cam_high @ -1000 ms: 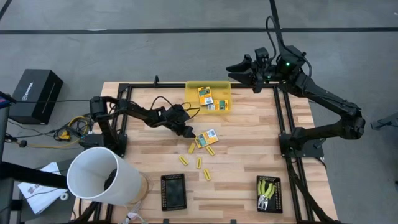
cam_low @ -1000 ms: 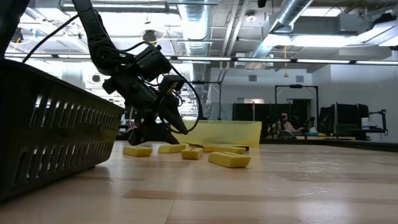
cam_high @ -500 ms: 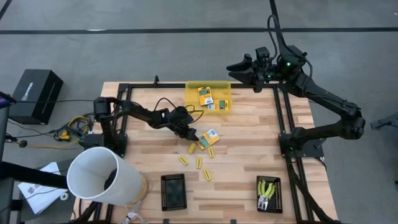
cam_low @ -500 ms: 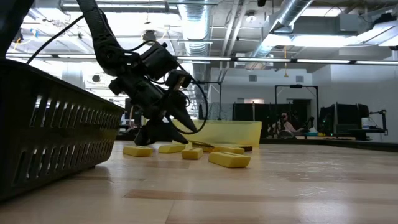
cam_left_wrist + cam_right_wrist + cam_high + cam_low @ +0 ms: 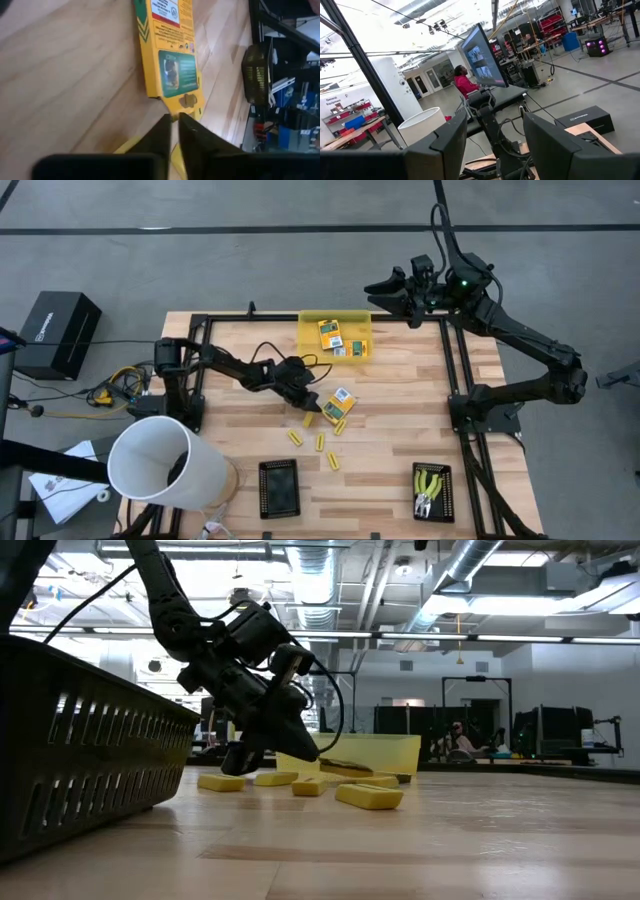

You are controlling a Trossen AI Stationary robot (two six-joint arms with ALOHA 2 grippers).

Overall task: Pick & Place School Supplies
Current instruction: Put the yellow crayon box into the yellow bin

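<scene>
One second ago partly open, my left gripper point(image 5: 173, 119) now pinches the box point(image 5: 167, 55) by its tab, apparently ready for lifting; my right gripper point(image 5: 492, 145) waits open.

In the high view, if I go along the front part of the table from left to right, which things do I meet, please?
White bucket → empty black tray → black tray that holds the tools with yellow-green handles.
</scene>
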